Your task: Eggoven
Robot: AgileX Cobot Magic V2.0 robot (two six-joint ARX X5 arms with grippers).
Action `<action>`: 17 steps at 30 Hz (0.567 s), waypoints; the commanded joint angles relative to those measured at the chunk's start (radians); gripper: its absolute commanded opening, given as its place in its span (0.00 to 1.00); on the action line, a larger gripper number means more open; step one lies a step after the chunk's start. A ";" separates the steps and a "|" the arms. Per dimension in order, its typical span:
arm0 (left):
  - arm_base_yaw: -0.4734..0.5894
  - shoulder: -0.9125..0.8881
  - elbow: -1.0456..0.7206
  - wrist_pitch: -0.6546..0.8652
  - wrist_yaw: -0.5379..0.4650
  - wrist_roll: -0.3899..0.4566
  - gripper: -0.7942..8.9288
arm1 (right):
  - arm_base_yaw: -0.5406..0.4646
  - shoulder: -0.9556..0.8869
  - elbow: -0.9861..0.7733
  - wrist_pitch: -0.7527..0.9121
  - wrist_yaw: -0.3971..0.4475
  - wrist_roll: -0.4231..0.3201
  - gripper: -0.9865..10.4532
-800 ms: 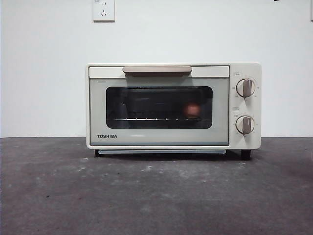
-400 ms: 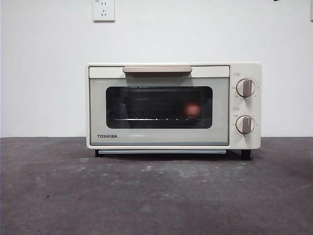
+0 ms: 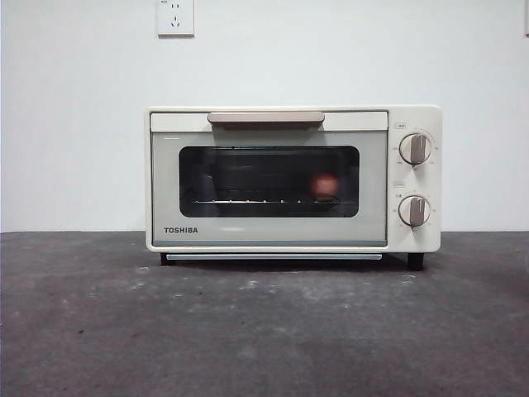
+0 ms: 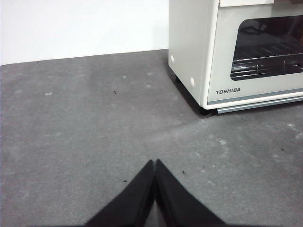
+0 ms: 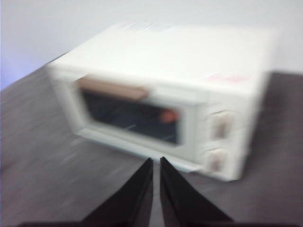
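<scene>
Front view: egg point(image 3: 325, 185) sits on the rack inside the closed oven point(image 3: 293, 178), right of centre. Right claw point(image 5: 155, 163) faces the door, jaws nearly together, empty; probably nearer. Left claw point(image 4: 155, 165) pressed closed, off the oven's corner above the bench point(image 4: 94, 132).

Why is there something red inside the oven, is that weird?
That is the egg, sitting on the wire rack behind the closed door of the toaster oven. Nothing looks spilled, tilted or broken.

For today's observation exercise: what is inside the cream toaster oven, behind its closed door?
Through the cream boxy toaster oven's dark glass window, a small reddish-brown egg sits on the wire rack, right side. The cream door frame hides the cavity's edges.
</scene>
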 commanded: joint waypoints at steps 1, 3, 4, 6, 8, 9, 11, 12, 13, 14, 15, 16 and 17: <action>0.003 -0.002 -0.027 -0.003 -0.002 -0.009 0.09 | -0.077 -0.032 -0.021 0.026 0.005 -0.057 0.09; 0.003 -0.002 -0.027 -0.003 -0.002 -0.008 0.09 | -0.155 -0.069 -0.055 0.049 -0.031 -0.056 0.09; 0.003 -0.002 -0.027 -0.003 -0.002 -0.009 0.09 | -0.188 -0.087 -0.078 0.069 -0.045 -0.056 0.09; 0.003 -0.002 -0.027 -0.003 -0.002 -0.009 0.09 | -0.258 -0.138 -0.139 0.127 -0.043 -0.057 0.09; 0.003 -0.002 -0.027 -0.003 -0.002 -0.009 0.09 | -0.314 -0.190 -0.206 0.187 -0.030 -0.065 0.09; 0.003 -0.002 -0.027 -0.003 -0.002 -0.009 0.09 | -0.340 -0.218 -0.243 0.218 -0.030 -0.072 0.09; 0.003 -0.002 -0.027 -0.003 -0.002 -0.009 0.09 | -0.376 -0.270 -0.315 0.280 -0.030 -0.075 0.09; 0.003 -0.002 -0.027 -0.003 -0.002 -0.009 0.09 | -0.391 -0.298 -0.355 0.310 -0.030 -0.075 0.09; 0.003 -0.002 -0.027 -0.003 -0.002 -0.009 0.09 | -0.400 -0.322 -0.388 0.332 -0.030 -0.075 0.09; 0.003 -0.002 -0.027 -0.003 -0.002 -0.009 0.09 | -0.406 -0.344 -0.419 0.352 -0.029 -0.074 0.09; 0.003 -0.002 -0.027 -0.003 -0.002 -0.009 0.09 | -0.413 -0.371 -0.458 0.370 -0.029 -0.074 0.09; 0.003 -0.002 -0.027 -0.003 -0.002 -0.009 0.09 | -0.417 -0.391 -0.484 0.375 -0.029 -0.075 0.09; 0.003 -0.002 -0.027 -0.003 -0.002 -0.009 0.09 | -0.420 -0.414 -0.512 0.375 -0.026 -0.075 0.09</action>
